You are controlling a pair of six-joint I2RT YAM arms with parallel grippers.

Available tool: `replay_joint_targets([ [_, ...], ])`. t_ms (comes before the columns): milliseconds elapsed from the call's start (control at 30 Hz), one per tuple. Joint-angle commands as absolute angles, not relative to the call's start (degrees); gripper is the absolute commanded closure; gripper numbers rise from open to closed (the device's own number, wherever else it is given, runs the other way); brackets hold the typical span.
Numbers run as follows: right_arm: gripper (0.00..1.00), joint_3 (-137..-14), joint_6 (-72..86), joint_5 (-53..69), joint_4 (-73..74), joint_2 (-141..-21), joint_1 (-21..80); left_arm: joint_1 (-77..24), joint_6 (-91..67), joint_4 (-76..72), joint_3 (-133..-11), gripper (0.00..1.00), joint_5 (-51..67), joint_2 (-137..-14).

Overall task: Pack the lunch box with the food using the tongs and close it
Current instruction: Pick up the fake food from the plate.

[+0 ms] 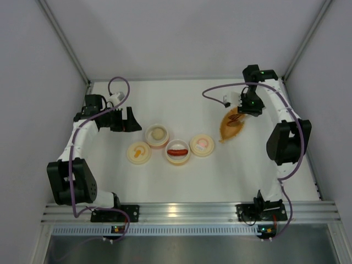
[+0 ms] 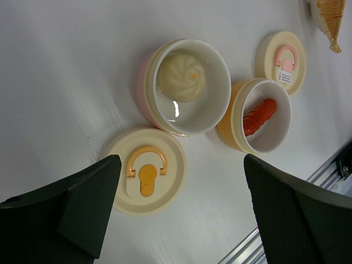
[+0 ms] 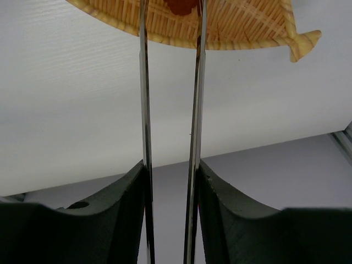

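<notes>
Two open round lunch box containers stand mid-table. The pink one (image 2: 148,91) holds the pale beige ball of food (image 2: 181,77). In the orange one (image 2: 231,129) lies the red-orange elongated piece (image 2: 259,116). Their cream lids, one with an orange handle (image 2: 146,170) and one with a pink handle (image 2: 283,58), lie flat beside them. My left gripper (image 2: 180,162) hangs open above the orange-handled lid, holding nothing. My right gripper (image 3: 170,165) is shut on the silver tongs (image 3: 196,82). The tong arms reach over the leaf-shaped woven dish (image 3: 247,22), where a red-brown piece (image 3: 181,5) lies between their tips.
The leaf dish (image 1: 231,125) sits at the back right of the white table. An aluminium rail (image 1: 187,212) runs along the near edge by the arm bases. Grey walls close in the left, the right and the back.
</notes>
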State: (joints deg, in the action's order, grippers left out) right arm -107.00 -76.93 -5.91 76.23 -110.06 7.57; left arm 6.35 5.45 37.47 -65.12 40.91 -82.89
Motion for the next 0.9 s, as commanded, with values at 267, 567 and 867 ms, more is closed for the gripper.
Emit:
replay_joint_targets([
  [267,0.73,-109.51,-77.34,-5.27,86.22,-112.85,5.54,6.77,5.54,36.04,-65.39,0.02,41.75,-82.62],
  [567,0.91,-108.54,-77.17,-3.87,86.31,-108.37,5.45,6.77,5.1,35.95,-65.83,0.02,42.01,-82.44],
  [867,0.99,-107.93,-75.32,-1.14,86.22,-102.57,5.54,6.77,4.4,35.51,-65.92,0.02,42.8,-81.74],
])
